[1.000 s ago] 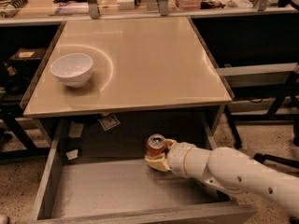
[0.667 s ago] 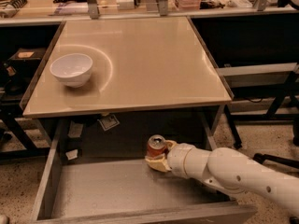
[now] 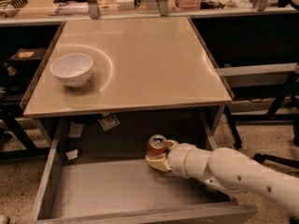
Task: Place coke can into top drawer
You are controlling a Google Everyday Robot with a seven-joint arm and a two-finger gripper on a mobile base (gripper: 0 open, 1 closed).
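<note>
The coke can [image 3: 157,146] stands upright inside the open top drawer [image 3: 103,188], toward its back right, with its silver top showing. My gripper [image 3: 160,157] reaches in from the right on a white arm. Its pale fingers [image 3: 156,163] are around the can's lower half and are opening to let it go on the drawer floor. The can's bottom is hidden behind the fingers.
A white bowl [image 3: 72,69] sits on the beige tabletop [image 3: 154,64] at the left. The tabletop's front edge overhangs the back of the drawer just above the can. A paper tag [image 3: 108,122] hangs below the edge. Cluttered benches stand behind and to the sides.
</note>
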